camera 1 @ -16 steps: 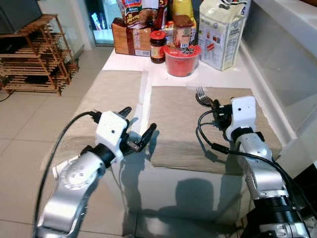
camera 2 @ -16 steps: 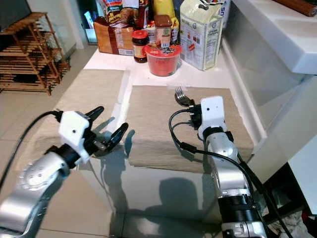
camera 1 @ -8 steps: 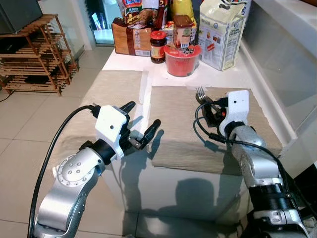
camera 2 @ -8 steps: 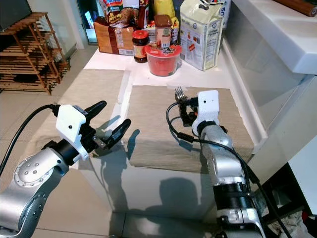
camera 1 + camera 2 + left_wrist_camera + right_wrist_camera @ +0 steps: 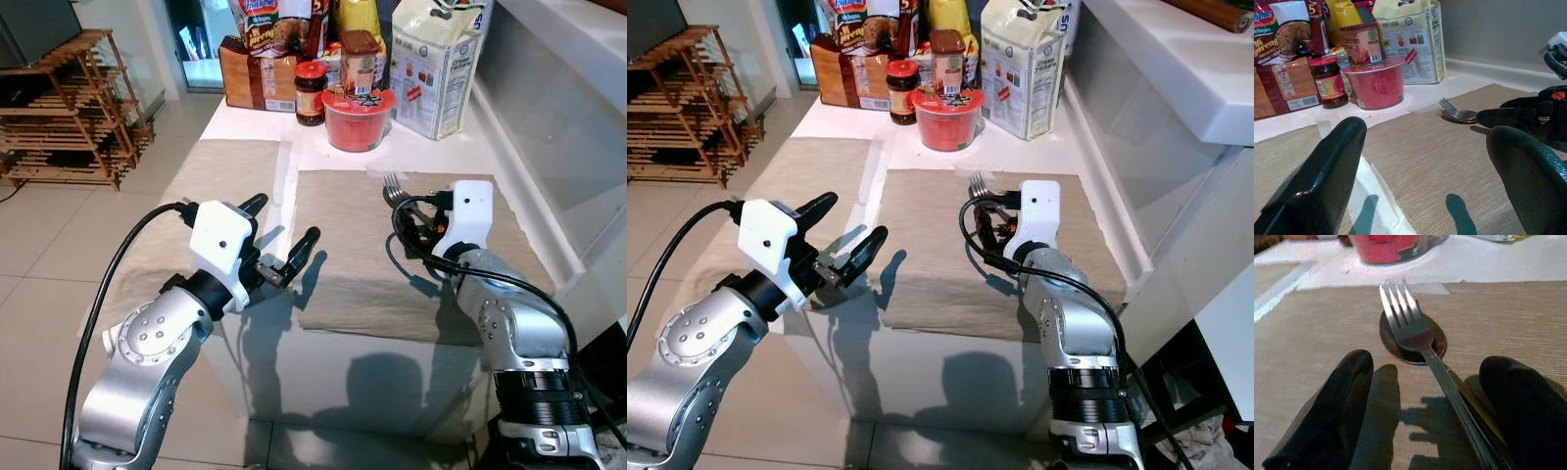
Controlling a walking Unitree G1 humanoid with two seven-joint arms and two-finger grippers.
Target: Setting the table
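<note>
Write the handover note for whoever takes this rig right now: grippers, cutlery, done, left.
Right gripper: open, fingers either side of the fork and spoon handles, low over the right placemat.
Left gripper: open, holds nothing, hovering at that placemat's left edge.
Fork lies stacked on a spoon at the placemat's far side, tines pointing at the red bowl.
Left placemat is bare.
Done: both mats laid, cutlery on the table.
Left: probably separate fork and spoon and lay them out.
</note>
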